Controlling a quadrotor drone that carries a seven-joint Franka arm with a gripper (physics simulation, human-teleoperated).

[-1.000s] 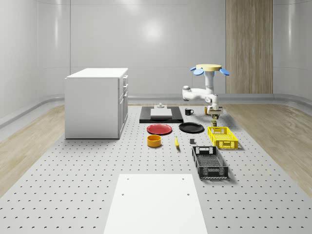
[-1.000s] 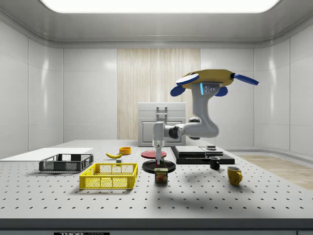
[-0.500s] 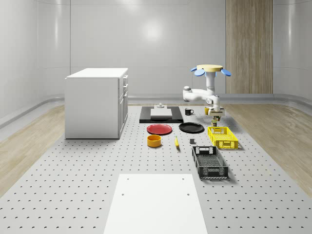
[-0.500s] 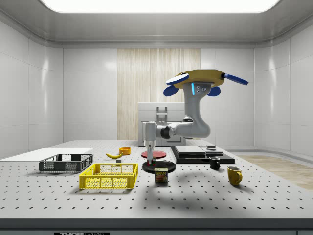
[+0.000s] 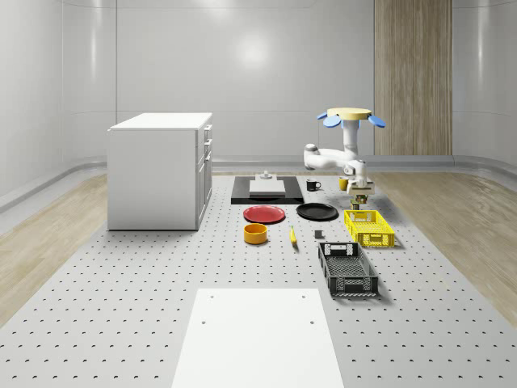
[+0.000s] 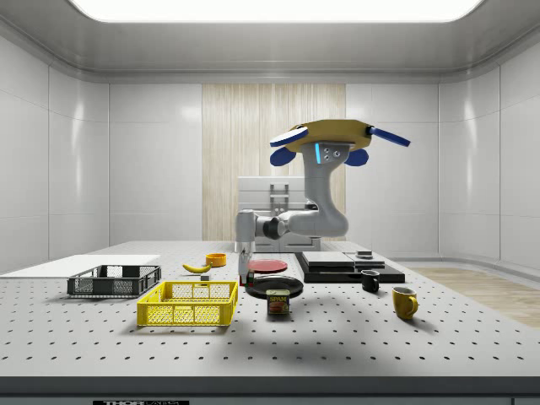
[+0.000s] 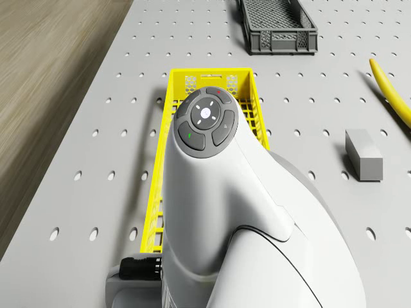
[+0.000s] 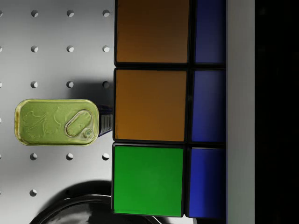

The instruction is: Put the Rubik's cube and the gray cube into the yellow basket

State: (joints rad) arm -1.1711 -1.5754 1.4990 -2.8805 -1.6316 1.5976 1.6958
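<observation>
**We carry the Rubik's cube toward the yellow basket**

In the whole-scene view, our drone (image 5: pixel 348 115) hovers over the far end of the counter (image 5: pixel 121 323), behind the yellow basket (image 5: pixel 368 227). Our arm hangs down, and the jaws (image 5: pixel 359 194) sit just above the basket's far end. The black basket (image 5: pixel 347 269) lies nearer the camera. Both baskets look empty from here.

In the side view, the jaws (image 6: pixel 245 257) hang between the yellow basket (image 6: pixel 187 304) and a small tin can (image 6: pixel 278 302), a bit past the basket's right end. We see nothing inside the yellow basket through its holes.

In the drone view, our arm covers part of the yellow basket (image 7: pixel 212 83). The gray cube (image 7: pixel 363 154) sits alone on the counter, well apart from the basket, near a banana (image 7: pixel 390 90).

In the wrist view, the Rubik's cube (image 8: pixel 149 107) is right up close, so we think the jaws are clenched on it. The tin can (image 8: pixel 56 122) lies below on the counter.

We think the Rubik's cube is light, hard and a little slippery. Flat sides are the best places to squeeze. The gray cube looks hard too, with flat sides to pinch.
</observation>
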